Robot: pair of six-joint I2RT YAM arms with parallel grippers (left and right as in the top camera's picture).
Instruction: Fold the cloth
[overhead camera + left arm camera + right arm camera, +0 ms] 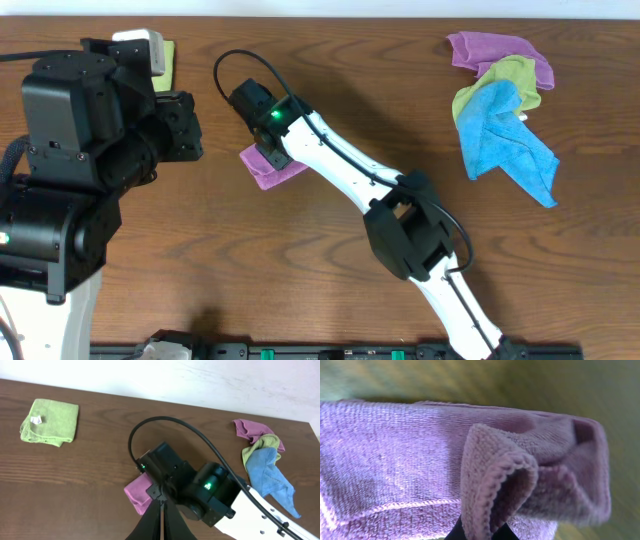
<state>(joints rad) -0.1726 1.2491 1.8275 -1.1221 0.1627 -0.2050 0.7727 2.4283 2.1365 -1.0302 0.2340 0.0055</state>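
Left of the bench (300, 280) centre, the purple cloth (262, 175) is found under the right claw (481, 532), which is clamped on a doubled hem. It is judged soft, light and limp, so a corner is best pinched. The left claw (161, 522) is held together, empty

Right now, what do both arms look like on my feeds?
Right arm: white links, black joints, a lit green light near its wrist, a black cable looping off it. Left arm: bulky black housings on a white base link; black tapered jaws.
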